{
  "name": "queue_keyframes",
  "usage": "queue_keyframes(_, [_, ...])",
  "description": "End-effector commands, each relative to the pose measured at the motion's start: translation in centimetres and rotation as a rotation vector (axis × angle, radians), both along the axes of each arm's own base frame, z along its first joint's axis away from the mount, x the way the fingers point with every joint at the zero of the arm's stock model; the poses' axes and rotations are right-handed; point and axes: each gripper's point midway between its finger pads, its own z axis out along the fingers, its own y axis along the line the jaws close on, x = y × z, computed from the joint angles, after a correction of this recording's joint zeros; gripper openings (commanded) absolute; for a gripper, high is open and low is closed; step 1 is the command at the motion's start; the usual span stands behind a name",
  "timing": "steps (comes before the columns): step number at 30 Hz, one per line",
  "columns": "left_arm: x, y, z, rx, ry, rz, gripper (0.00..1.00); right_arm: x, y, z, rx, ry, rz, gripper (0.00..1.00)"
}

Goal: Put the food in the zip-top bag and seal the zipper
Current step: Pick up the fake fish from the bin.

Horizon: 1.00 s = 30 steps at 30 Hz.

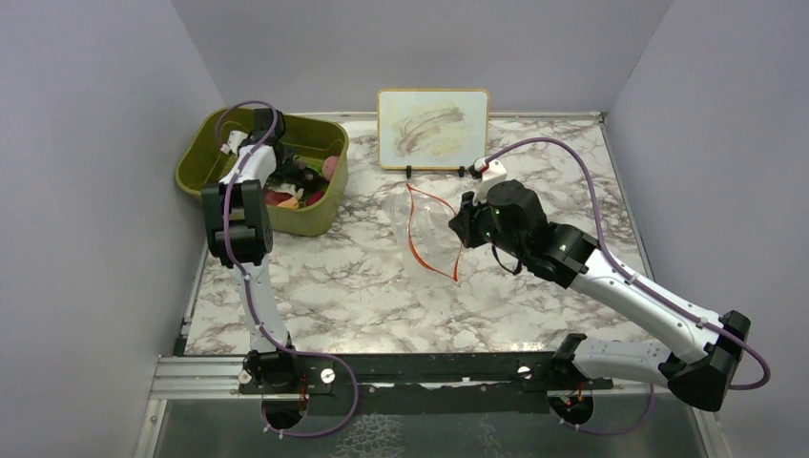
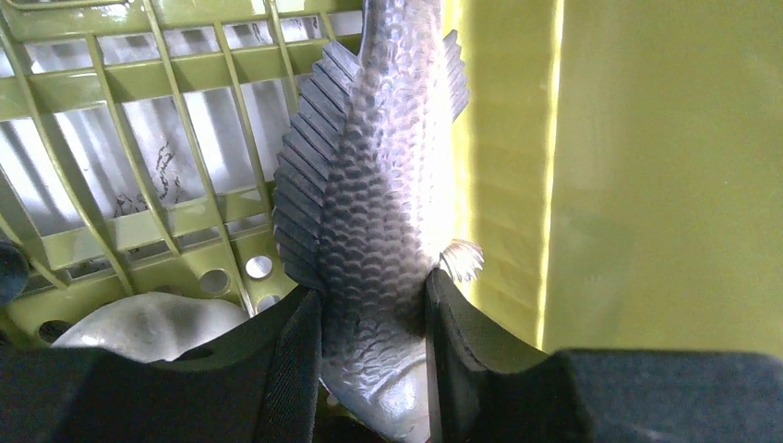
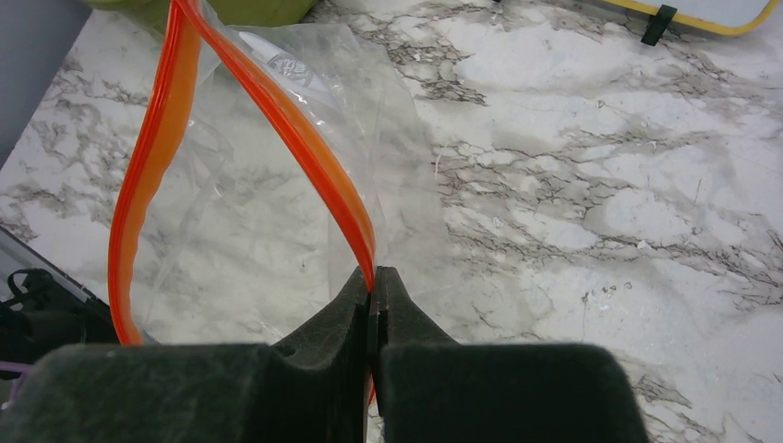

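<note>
**A:** What is held nearest the arm bases?

**B:** The zipper point(image 3: 305, 138) of the bag point(image 3: 231, 212) is pinched by the right gripper point(image 3: 374, 288), its jaws pressed together on the orange strip. The bag is found mid-table point(image 3: 600, 231), with its mouth held agape.

**A:** And farther back?

**B:** In the bin point(image 2: 665, 185), at the back left, a grey fish point(image 2: 379, 166) is clasped by the left gripper point(image 2: 372, 295), with a pad laid against each side. How firmly it is squeezed cannot be told.

**A:** How should these be handled?

**B:** The fish is judged light, hard and slick-scaled, so it is best taken at its thick middle. The bag is limp and would be folded by a push, so food should be dropped in from above. The other food point(image 1: 305, 181) is seen lying in the bin.
</note>
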Motion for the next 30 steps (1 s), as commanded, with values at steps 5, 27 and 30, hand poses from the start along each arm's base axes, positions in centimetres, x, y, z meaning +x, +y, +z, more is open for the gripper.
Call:
queue_keyframes(5, [-1.8,1.0,3.2,0.058,-0.003,-0.001,0.19,-0.3,0.8,0.7,0.048,-0.003,0.024,0.01])
queue_keyframes(27, [-4.2,2.1,14.2,0.251,-0.227,-0.048,0.17,-0.3,1.4,-0.2,0.119,0.085,-0.044,0.01])
queue_keyframes(30, [-4.8,1.4,16.8,0.312,-0.291,-0.107,0.17,-0.1,1.6,-0.6,0.132,0.112,-0.074,0.01])
